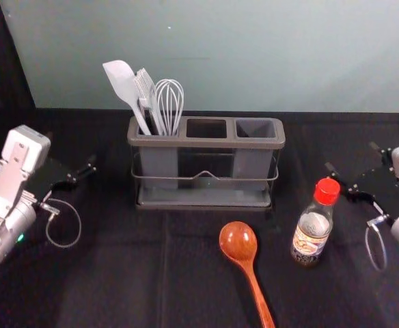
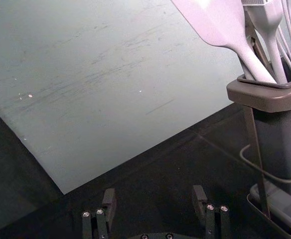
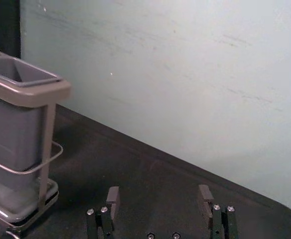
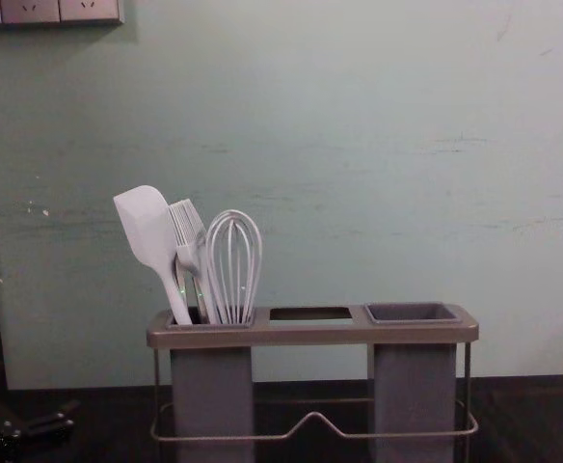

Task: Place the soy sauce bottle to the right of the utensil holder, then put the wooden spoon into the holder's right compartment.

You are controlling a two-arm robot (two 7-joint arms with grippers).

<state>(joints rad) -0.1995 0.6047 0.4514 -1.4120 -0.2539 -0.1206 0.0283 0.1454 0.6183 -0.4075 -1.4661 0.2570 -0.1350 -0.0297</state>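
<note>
Jaws spread wide with nothing between them, the left gripper (image 1: 70,149) hovers toward the left edge of a black-covered table (image 1: 117,273). The right gripper (image 1: 352,156), its own jaws parted and holding nothing, hangs near the right edge. Between them, toward the far edge, stands a gray-brown utensil holder (image 1: 261,143), a spatula (image 1: 122,80), a brush (image 1: 145,89) and a whisk (image 1: 169,99) upright in its left compartment (all three pale, as if a matched set). The soy sauce bottle (image 1: 313,225), red-capped, stands upright to the right of the holder and closer to the near edge. The wooden spoon (image 1: 239,240) lies on the table before the holder, left of the bottle, bowl toward the holder and handle toward the near edge.
</note>
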